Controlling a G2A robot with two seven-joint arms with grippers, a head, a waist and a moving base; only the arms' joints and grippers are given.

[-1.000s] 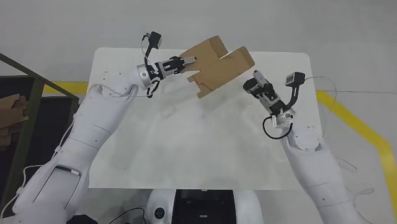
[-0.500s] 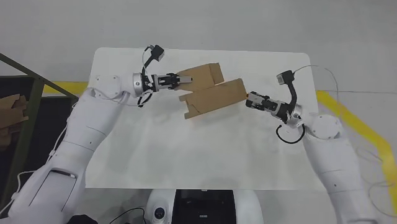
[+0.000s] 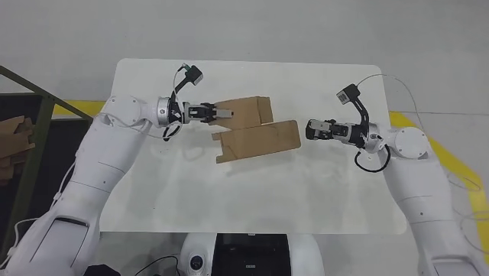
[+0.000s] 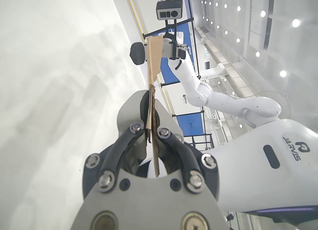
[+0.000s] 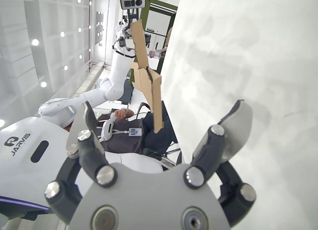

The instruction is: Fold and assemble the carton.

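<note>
A flattened brown carton (image 3: 254, 129) hangs over the middle of the white table (image 3: 191, 192). My left gripper (image 3: 221, 112) is shut on its left edge; in the left wrist view the cardboard (image 4: 152, 97) runs edge-on between the closed fingers (image 4: 151, 107). My right gripper (image 3: 309, 131) stands open just off the carton's right end, a small gap apart. In the right wrist view the carton (image 5: 146, 79) hangs edge-on ahead of the spread fingers (image 5: 238, 116), with nothing between them.
A green-framed rack (image 3: 34, 123) with cardboard pieces stands off the table's left side. Yellow floor tape (image 3: 443, 161) runs past the right edge. The table surface in front of the carton is bare white.
My left arm lowered and turned the carton from a tilted pose to nearly level. The right gripper swung round to the carton's right end.
</note>
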